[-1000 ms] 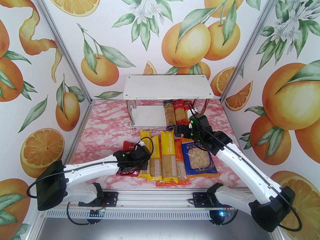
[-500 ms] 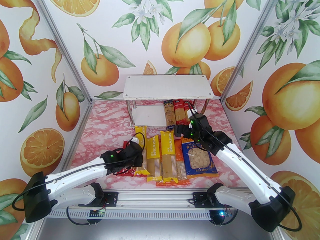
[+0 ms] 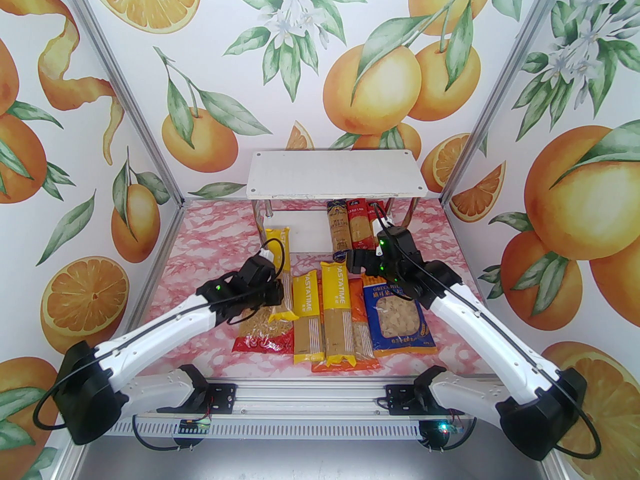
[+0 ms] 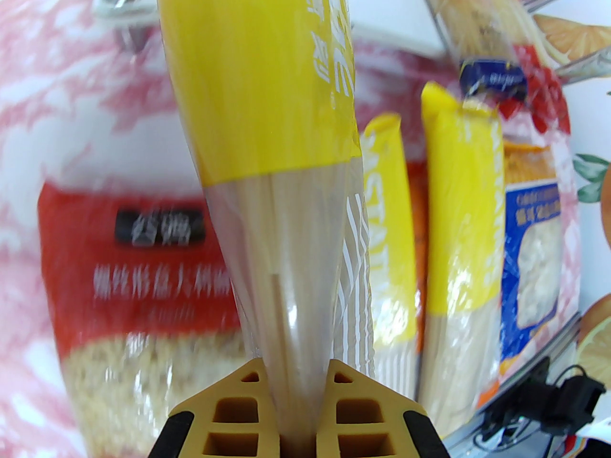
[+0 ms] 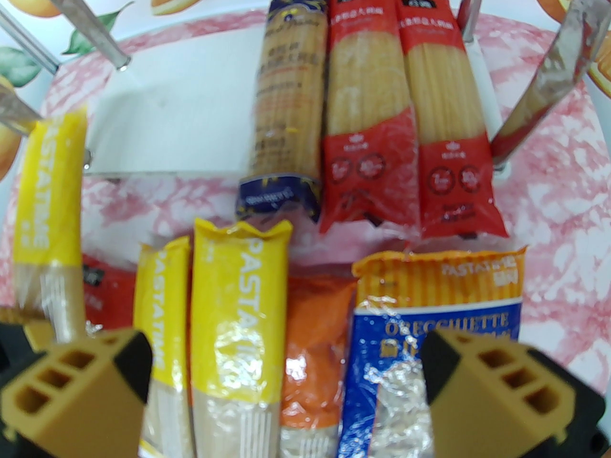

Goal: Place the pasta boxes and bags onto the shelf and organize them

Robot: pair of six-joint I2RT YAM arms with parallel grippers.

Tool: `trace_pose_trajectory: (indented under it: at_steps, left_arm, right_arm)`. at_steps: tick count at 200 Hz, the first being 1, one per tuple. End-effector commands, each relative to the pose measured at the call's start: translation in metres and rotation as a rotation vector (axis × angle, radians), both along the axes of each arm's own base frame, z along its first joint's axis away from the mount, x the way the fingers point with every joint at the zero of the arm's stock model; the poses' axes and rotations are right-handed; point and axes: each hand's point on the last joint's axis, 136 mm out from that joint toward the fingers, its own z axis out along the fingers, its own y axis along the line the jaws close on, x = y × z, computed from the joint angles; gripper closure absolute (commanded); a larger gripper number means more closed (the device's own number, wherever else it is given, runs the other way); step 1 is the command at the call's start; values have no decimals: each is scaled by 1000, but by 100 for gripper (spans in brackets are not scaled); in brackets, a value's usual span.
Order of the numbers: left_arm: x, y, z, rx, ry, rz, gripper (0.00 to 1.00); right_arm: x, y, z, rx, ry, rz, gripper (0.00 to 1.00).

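The left gripper (image 4: 296,375) clamps a yellow spaghetti pack (image 4: 258,88), aimed at the shelf (image 3: 335,173); the right gripper (image 5: 286,351) gapes empty. Next, likely slide it onto the lower board (image 3: 305,228).

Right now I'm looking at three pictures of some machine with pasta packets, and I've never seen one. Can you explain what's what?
These are two robot arms bolted at the near edge of a pink marbled table. The wide picture comes from a fixed camera above and behind them. The two close-ups come from a camera on each wrist.

The left gripper is shut on a yellow spaghetti pack, holding it above a red bag with its far end toward the shelf, a small two-tier rack. The right gripper hangs open and empty above the other packs.

On the shelf's lower board lie a dark blue pack and two red packs. On the table, beside the red bag, lie two more yellow packs, an orange bag and a blue bag.
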Motion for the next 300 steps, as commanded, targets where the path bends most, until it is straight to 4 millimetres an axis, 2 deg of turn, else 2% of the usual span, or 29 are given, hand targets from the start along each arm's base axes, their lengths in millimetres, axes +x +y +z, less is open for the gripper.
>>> trace_pose_trajectory:
  at_steps: [1,89,189,246,300]
  left_arm:
    - [50,-32,70,-144,-232,-47,100]
    - [132,-72,70,-154,-270,-95,100]
    - [204,-103,61,-160,-269,-118,100]
    - [224,-116,44,-156,-235,-128,100]
    - [223,-123,25,-167,-165,-138,100]
  right_arm:
    - [1,2,9,5,0,19,2]
    - [-1,5,-5,-21,45,48,2]
    - [-6,3,-20,-39,72,57,2]
    - [-7,0,-23,-51,76,52,2]
    - [-9,-5,-21,-52,67,42,1]
